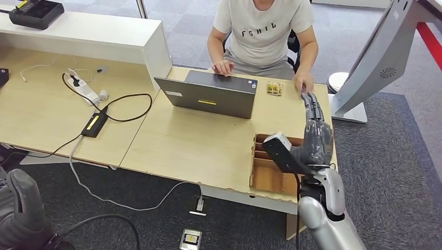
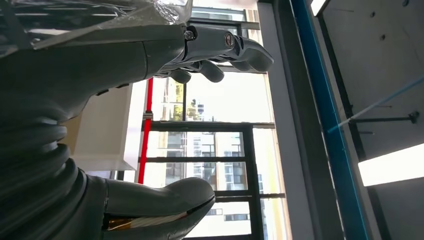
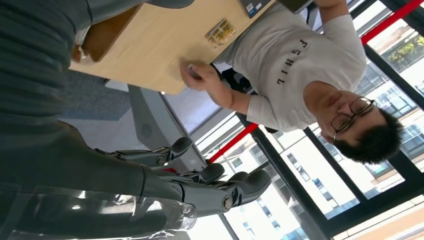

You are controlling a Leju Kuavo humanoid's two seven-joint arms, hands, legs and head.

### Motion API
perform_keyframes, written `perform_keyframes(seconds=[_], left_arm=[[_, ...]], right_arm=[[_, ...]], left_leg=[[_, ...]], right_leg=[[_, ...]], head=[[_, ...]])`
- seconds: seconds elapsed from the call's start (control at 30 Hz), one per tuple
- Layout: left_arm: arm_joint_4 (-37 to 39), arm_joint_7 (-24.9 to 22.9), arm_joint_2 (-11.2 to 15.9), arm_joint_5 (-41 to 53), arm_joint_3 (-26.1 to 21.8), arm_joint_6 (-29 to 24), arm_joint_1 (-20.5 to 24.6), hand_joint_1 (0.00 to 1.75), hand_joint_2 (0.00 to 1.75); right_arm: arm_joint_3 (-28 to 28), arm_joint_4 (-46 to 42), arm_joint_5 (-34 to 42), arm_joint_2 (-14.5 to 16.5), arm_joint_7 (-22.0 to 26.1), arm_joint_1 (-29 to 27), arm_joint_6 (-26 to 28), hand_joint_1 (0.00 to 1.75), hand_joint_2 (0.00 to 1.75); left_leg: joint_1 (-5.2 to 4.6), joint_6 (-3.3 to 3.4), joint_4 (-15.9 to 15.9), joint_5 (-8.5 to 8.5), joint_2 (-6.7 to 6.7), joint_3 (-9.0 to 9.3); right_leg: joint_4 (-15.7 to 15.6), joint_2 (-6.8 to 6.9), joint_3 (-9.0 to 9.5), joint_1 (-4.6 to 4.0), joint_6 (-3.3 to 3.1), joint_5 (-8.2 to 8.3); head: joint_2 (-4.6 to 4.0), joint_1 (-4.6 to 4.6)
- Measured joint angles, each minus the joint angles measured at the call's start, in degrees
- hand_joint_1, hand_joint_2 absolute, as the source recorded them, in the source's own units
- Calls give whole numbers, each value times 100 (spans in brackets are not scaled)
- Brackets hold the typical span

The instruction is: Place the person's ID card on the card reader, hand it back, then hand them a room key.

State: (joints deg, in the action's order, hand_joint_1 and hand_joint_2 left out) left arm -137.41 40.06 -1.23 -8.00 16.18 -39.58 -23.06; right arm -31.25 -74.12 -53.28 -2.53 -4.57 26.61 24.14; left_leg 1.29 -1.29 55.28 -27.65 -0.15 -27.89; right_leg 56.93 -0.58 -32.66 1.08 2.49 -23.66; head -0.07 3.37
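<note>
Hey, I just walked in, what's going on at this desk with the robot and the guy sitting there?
The robot's right hand is stretched out over the light wooden desk toward the seated person in a white T-shirt, fingers apart and holding nothing. The person's one hand rests at the desk edge just beyond it, the other on the dark grey laptop. A brown cardboard tray sits under the robot's wrist.

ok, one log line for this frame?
right hand: empty, raised over table, reaching toward person's hand | left hand: empty, fingers apart | box: under right arm
</note>
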Motion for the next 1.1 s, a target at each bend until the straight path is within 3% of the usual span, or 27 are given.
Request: perform_keyframes(seconds=[0.23, 0.47, 0.7, 1.1], left_arm=[[0, 6, 128, -457, -56, 653, -13, 23, 175], [28, 4, 145, -654, -179, 1080, -10, 23, 175], [79, 5, 138, -744, -267, 1293, 13, 23, 175], [80, 7, 51, -684, -350, 1342, 24, 24, 175]], right_arm=[[109, -1238, -750, -599, -499, -1006, 209, 0, 175], [250, -1913, -1106, -924, -696, -1641, 252, 0, 175], [282, -1963, -905, -992, -642, -1882, 216, 0, 175], [275, -1503, -740, -904, -370, -1764, -12, 0, 175]], left_leg=[[1, 2, -1, -4, -2, -6], [0, 2, -1, -5, -2, -10], [1, 1, -3, -5, -2, -12], [1, 1, -3, -4, -4, -15]], right_leg=[[-2, 2, 4, 0, 2, -3], [-2, 2, 4, 1, 3, -4], [-2, 1, 4, 1, 2, -4], [-1, 2, 5, 1, 2, -3]], head=[[0, 1], [0, 1], [0, 1], [0, -1]])
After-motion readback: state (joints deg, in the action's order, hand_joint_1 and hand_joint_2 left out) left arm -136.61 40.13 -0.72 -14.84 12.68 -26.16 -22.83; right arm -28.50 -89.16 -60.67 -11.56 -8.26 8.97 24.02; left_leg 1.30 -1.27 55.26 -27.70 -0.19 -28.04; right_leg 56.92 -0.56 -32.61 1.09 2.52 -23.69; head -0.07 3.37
